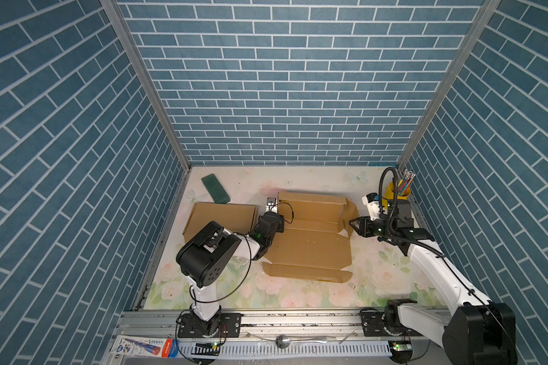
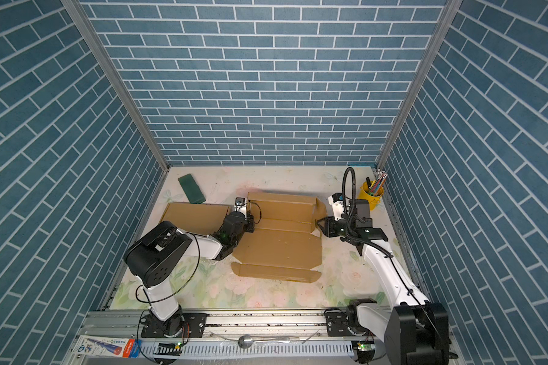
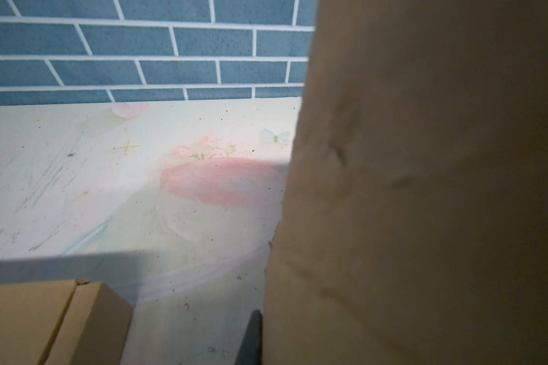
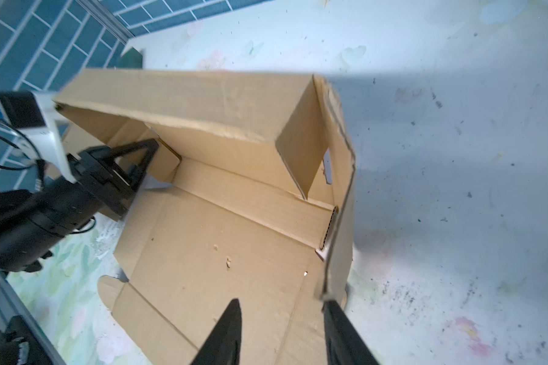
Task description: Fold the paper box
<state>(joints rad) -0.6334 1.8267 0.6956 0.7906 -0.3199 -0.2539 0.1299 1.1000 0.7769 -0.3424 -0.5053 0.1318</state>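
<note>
Lying in the middle of the pale flower-printed counter (image 1: 377, 278), the flat brown corrugated paper box (image 1: 310, 249) is resting only partly folded in both top views. Its long back panel (image 1: 310, 202) at 12 o'clock is standing up and leaning over the base, while the front flap (image 1: 304, 273) at 6 o'clock is lying flat.

The left gripper (image 1: 283, 221) is sitting at the 9 o'clock side of the box with its jaws closed together, right against the small left flap (image 4: 168, 164). Whether cardboard is pinched between them, I cannot tell. In the left wrist view a cardboard wall (image 3: 424, 189) is filling most of the picture.

The right gripper (image 4: 280, 301) is pointing at the 3 o'clock side with its jaws moderately apart and is holding nothing. The right side flap (image 4: 340, 189) is standing upright just beside one finger.

A second, closed brown cardboard box (image 1: 219, 218) is lying at 9 o'clock on the counter. A dark green rectangular case (image 1: 215, 188) is lying at 10 o'clock, and a yellow cup of pencils (image 1: 396, 191) is standing at 2 o'clock.
</note>
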